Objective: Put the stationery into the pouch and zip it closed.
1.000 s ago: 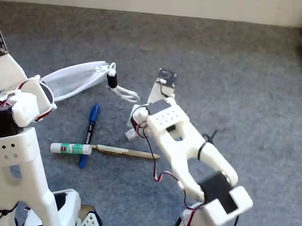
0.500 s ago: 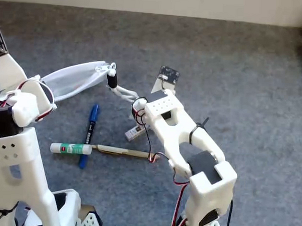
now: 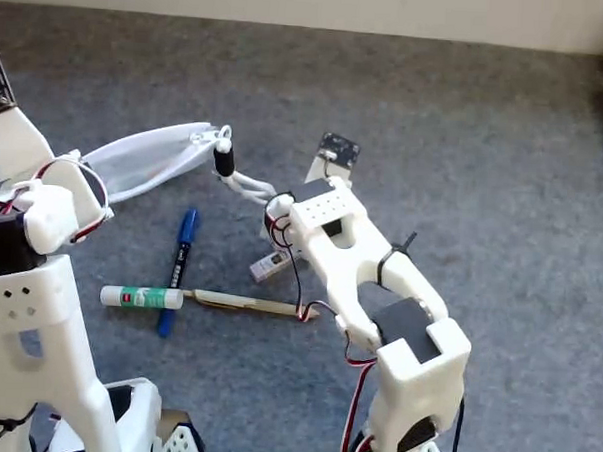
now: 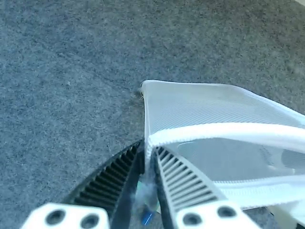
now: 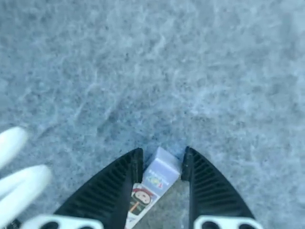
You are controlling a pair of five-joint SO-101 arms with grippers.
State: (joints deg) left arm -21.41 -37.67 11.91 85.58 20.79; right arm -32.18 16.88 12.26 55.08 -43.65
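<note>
Black ribbed jaws on the right gripper [image 5: 161, 160] stand narrowly parted, not yet closed, astride a small wrapped eraser [image 5: 157, 179] that lies on the grey carpet [image 3: 485, 144]. The left gripper [image 4: 147, 155] is clamped tight on the rim of the white mesh pouch [image 4: 214, 109], which stretches away from it over the carpet, its black zip pull [image 3: 224, 161] at the far end, near the eraser. Between the arms lie a blue pen [image 3: 180, 256], a glue stick [image 3: 143, 297] and a tan pencil [image 3: 248, 304], all outside the pouch.
</note>
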